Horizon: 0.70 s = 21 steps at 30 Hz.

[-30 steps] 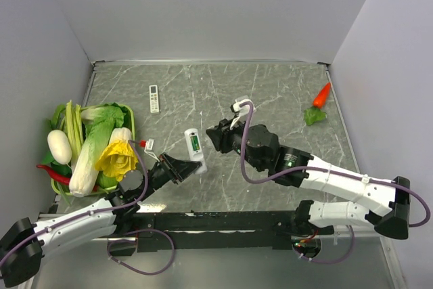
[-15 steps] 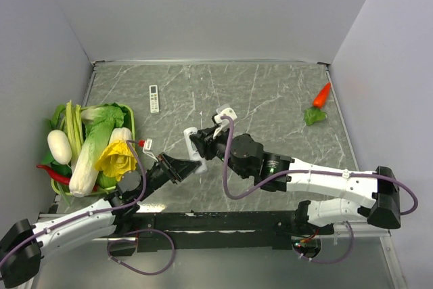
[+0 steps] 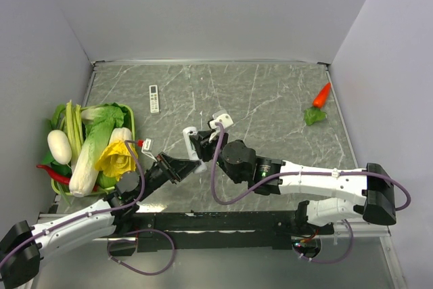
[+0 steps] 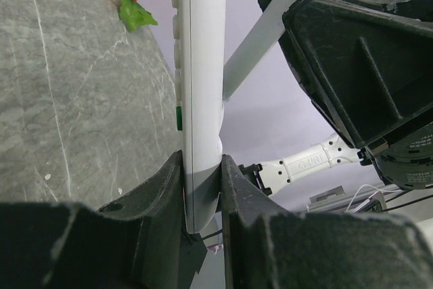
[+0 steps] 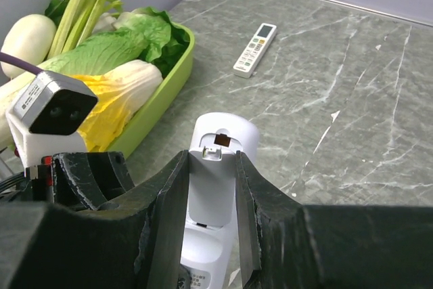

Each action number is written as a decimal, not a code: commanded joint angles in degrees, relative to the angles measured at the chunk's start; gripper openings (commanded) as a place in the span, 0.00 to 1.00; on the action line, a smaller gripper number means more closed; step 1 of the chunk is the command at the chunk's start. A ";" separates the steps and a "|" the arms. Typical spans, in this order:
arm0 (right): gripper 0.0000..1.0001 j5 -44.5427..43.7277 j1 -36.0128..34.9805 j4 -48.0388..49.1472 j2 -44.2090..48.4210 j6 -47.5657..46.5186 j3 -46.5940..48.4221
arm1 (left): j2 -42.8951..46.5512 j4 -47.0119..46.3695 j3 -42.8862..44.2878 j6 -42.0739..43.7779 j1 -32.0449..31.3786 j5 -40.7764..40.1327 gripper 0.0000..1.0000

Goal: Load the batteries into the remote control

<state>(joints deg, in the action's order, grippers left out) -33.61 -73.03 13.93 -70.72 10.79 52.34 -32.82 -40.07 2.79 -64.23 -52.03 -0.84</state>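
The remote control [image 3: 191, 141] is a white bar held up off the table between the two arms. My left gripper [image 3: 193, 166] is shut on its lower end; in the left wrist view the remote [image 4: 199, 65] stands edge-on between the jaws of that gripper [image 4: 201, 187]. My right gripper [image 3: 197, 145] is over the remote's back. In the right wrist view that gripper [image 5: 211, 160] is shut on the white back cover [image 5: 211, 187], which is tilted, only its far edge on the remote [image 5: 226, 130], just short of the top end. The batteries are hidden.
A slim white remote with button rows [image 3: 154, 98] lies at the back left and also shows in the right wrist view [image 5: 255, 48]. A green basket [image 3: 132, 123] of vegetables stands at the left. A toy carrot [image 3: 321, 96] lies at the far right.
My right arm has swung left onto the remote. A green battery showed in the open back one second ago; the gripper and cover now hide it. The left arm has barely moved.
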 commanded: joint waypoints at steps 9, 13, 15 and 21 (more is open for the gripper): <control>0.00 -3.22 -1.32 1.63 -1.35 1.69 0.57 | 1.35 -4.57 -2.70 0.42 0.09 1.02 0.02; 0.00 -3.75 -2.02 0.92 -1.97 2.66 1.19 | 1.79 -4.31 -2.70 0.42 0.09 1.10 0.02; 0.00 -4.54 -2.11 0.74 -2.06 3.88 1.28 | 1.97 -4.40 -2.70 0.42 0.17 1.02 0.02; 0.00 -5.42 -2.46 1.19 -2.49 4.07 1.54 | 1.97 -4.49 -2.70 0.33 0.17 1.02 0.02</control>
<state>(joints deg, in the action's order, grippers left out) -37.50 -74.78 14.59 -72.25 13.87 52.34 -31.90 -39.55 2.24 -64.16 -52.03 -0.75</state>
